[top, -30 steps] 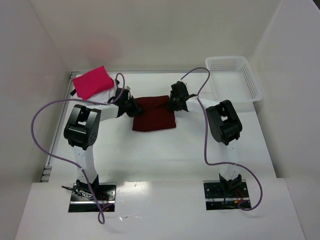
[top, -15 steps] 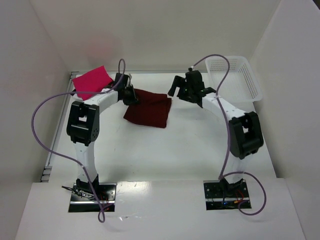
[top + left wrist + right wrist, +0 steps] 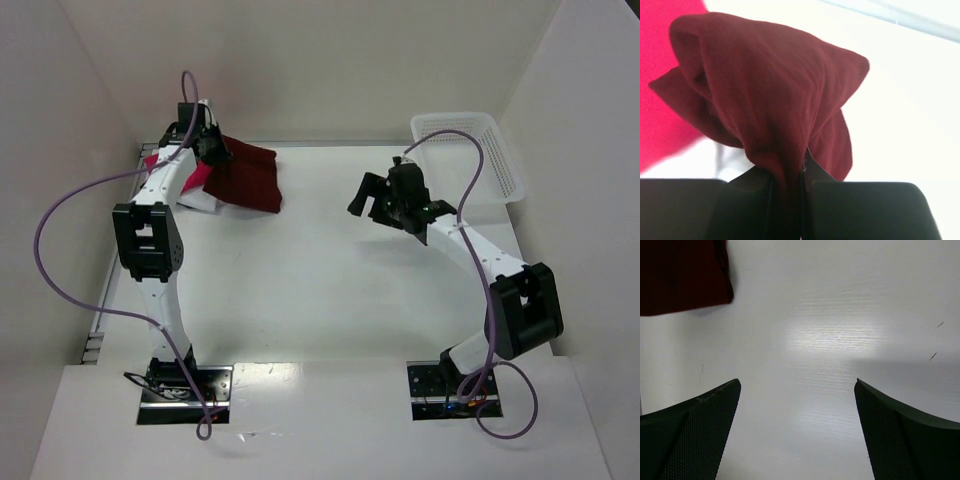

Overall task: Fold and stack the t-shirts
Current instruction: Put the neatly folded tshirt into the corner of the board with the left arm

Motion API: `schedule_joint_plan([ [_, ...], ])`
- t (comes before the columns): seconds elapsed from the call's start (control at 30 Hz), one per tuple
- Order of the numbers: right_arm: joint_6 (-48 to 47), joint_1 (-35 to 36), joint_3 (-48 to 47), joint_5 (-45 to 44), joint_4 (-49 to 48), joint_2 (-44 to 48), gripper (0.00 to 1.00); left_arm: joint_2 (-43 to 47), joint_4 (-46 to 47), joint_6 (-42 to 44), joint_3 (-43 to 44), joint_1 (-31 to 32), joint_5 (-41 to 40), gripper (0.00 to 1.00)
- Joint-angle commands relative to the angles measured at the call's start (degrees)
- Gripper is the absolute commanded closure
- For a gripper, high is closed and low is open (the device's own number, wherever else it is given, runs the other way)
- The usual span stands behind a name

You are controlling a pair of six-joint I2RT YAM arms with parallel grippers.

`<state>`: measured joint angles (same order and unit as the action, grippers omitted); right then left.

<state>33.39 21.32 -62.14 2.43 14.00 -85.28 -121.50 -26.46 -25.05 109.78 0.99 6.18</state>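
The left arm (image 3: 150, 235) is reaching straight out to the far-left corner, and the left gripper (image 3: 207, 147) is pinching a fold of the maroon t-shirt (image 3: 775, 95) between its 2 fingers, which are pressing nearly together. The right arm (image 3: 470, 245) is angling toward the far middle, elbow bending out to the right, and the right gripper (image 3: 372, 197) is hanging with its 2 fingers (image 3: 690, 435) spread wide.

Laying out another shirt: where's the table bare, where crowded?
Bare: the wide middle of the white table, between dark maroon cloth t-shirt, open right end effector and arm bases. Crowded: far left corner, where the left end effector holds that shirt over the bright pink folded t-shirt.
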Motion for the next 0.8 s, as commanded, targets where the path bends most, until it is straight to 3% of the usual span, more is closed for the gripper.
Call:
schedule_joint_plan([
  [0.0,0.18,-0.40,0.09,1.80,0.79,4.06,0.00,-1.91,0.36,1.32,7.11,-1.34,0.85,1.00],
  [0.27,0.18,-0.40,4.37,3.02,2.14,8.87,0.00,-7.52,-4.74,-1.49,22.13,-7.17,4.37,1.00],
  [0.63,0.18,-0.40,3.78,4.25,3.14,6.36,0.00,-4.04,-1.99,-3.87,19.91,-15.08,14.29,1.00],
  [0.77,0.18,0.65,3.78,4.25,3.14,6.35,0.00,-2.60,-1.49,-3.87,18.28,-17.29,14.33,0.98],
])
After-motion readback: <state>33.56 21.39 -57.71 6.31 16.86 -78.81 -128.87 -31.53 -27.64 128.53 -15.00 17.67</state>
